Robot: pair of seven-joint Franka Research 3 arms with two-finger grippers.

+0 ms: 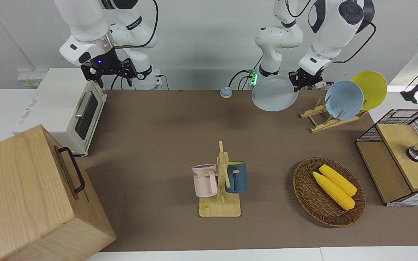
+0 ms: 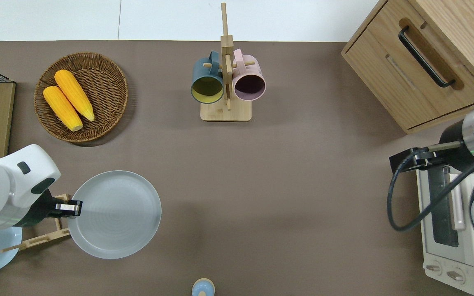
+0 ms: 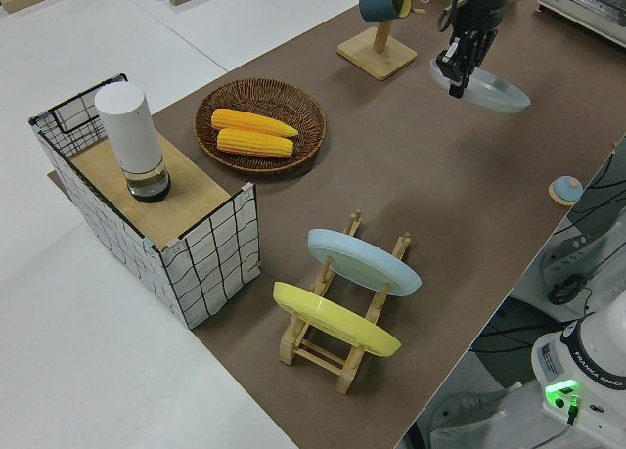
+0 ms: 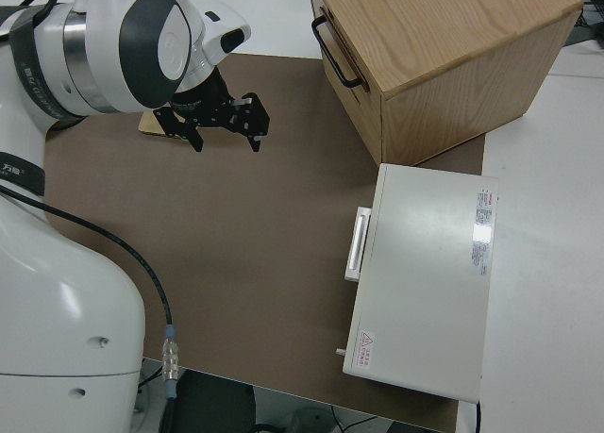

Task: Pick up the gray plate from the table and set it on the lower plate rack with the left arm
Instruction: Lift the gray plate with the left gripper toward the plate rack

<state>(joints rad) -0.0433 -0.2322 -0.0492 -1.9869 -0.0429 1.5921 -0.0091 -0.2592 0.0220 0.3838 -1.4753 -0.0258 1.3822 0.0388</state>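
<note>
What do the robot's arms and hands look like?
Both arms are shiny white with rounded segments and dark round joint caps. The left arm has a black cable looping off it and ends in a small black two-finger hand. The right arm also trails a black cable; its black hand has a small blue light above it and a silver ring at the wrist.

Bright, even light from above fills every view. Shadows on the table (image 1: 165, 137) are soft and faint, darkest under the basket (image 2: 81, 97). Mild glare sits on the arms' glossy shells. Focus is sharp throughout; edges bend slightly.
</note>
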